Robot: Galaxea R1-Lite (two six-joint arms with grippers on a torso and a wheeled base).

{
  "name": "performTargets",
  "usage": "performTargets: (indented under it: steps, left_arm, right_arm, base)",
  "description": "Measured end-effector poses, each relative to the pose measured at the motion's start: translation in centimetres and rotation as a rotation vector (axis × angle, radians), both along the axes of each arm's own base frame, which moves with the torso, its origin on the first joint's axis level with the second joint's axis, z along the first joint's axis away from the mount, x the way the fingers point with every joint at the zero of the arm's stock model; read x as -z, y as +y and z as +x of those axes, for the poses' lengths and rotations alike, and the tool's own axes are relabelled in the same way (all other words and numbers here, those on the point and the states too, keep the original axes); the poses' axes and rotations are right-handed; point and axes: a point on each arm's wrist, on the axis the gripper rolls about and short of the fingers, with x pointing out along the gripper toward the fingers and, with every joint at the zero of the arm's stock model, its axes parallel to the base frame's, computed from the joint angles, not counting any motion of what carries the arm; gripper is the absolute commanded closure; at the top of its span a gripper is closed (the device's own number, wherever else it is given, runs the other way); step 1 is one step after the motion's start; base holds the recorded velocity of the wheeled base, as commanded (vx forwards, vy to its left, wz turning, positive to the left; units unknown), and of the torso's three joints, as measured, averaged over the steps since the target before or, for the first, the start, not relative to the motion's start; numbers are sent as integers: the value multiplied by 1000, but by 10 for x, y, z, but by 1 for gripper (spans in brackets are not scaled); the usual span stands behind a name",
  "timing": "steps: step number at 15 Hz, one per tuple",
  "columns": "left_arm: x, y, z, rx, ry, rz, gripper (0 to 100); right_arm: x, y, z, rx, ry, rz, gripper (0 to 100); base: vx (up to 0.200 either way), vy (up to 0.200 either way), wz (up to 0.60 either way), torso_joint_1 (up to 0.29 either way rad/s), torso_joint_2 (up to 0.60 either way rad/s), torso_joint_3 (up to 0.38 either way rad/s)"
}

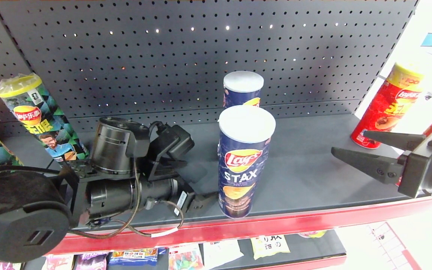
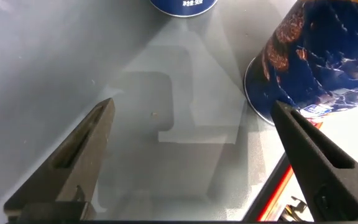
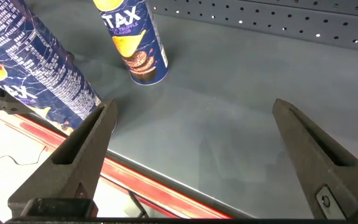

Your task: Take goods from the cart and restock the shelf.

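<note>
Both the left gripper (image 2: 192, 104) and right gripper (image 3: 192, 104) have fingers wide apart, empty, flanking the front blue can (image 1: 244, 165).

The front can (image 1: 245, 165) and rear can (image 1: 243, 90) are navy with white lids; the shelf (image 1: 306, 168) is grey, edged red.

Head high; wrists low over shared shelf (image 1: 306, 168)

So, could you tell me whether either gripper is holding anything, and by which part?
Nothing is held: the left gripper and the right gripper are both open and empty.
</note>
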Motion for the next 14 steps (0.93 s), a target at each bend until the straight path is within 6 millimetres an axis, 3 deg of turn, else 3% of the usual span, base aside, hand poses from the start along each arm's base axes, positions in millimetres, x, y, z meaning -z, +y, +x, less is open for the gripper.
performTargets:
  steps: [4, 7, 11, 14]
  left_arm:
    - [-1, 1, -2, -11, -6, 5, 0]
    - [-7, 10, -16, -24, -13, 13, 0]
    - [-23, 52, -67, -64, -3, 46, 0]
    - [-36, 106, -129, -145, -2, 57, 0]
  right_arm:
    - [0, 0, 0, 1, -1, -1, 0]
    - [0, -1, -4, -6, -6, 0, 0]
    - [13, -10, -28, -27, 47, -33, 0]
    - [24, -36, -73, 24, 157, -108, 0]
  base:
    - [0, 0, 0, 0, 0, 0]
    - [0, 0, 0, 0, 0, 0]
    - [0, 0, 0, 0, 0, 0]
    - [0, 0, 0, 0, 0, 0]
